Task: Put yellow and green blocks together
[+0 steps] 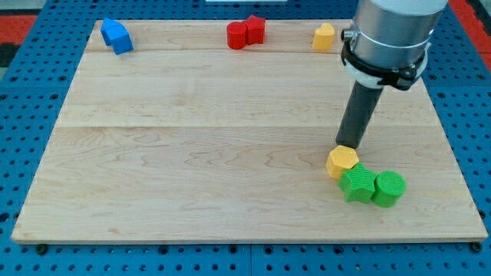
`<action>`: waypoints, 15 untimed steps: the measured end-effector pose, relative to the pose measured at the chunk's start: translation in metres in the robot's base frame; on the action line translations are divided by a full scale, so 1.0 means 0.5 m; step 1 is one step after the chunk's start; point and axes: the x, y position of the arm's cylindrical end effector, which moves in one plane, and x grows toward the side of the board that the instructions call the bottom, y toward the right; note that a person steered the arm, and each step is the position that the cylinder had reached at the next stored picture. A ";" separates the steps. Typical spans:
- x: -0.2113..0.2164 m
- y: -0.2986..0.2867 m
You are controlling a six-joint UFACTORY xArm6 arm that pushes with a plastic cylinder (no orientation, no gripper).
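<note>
The arm carries no pincer, only a dark rod, so there is nothing to open, close or grip with; my tip (352, 146) does all the work by pushing.

The yellow hexagonal block (341, 162) looks small, rigid and light, the sort of piece that should slide readily over the smooth wooden table (192, 153) (and probably spin if nudged off-centre). Since it cannot be held, the place to bear on it is the middle of a flat side face, so the push runs through its centre rather than past a corner.

That block sits directly below my tip, toward the view's bottom, touching it or very nearly so at its upper edge. Just beyond it, down and to the view's right of my tip, lies the green star-shaped block (357, 185), apparently in contact with the yellow one, and the green round block (389, 188) sits against the star's right side. By my reading the grouping here is essentially made.

A second yellow block (324, 36) rests well above my tip, near the table's top edge and slightly to the view's left. Further left along that edge are two red blocks (245, 33) pressed together, and two touching blue blocks (116, 36) far off near the top-left corner.
</note>
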 end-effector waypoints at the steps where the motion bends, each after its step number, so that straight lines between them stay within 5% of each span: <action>1: -0.145 0.085; 3: -0.469 0.217; 4: -0.554 0.180; 6: -0.470 -0.030; 7: -0.478 -0.074; 10: -0.285 -0.151; 11: -0.270 -0.172; 13: -0.428 -0.195; 14: -0.387 -0.245; 15: -0.333 -0.161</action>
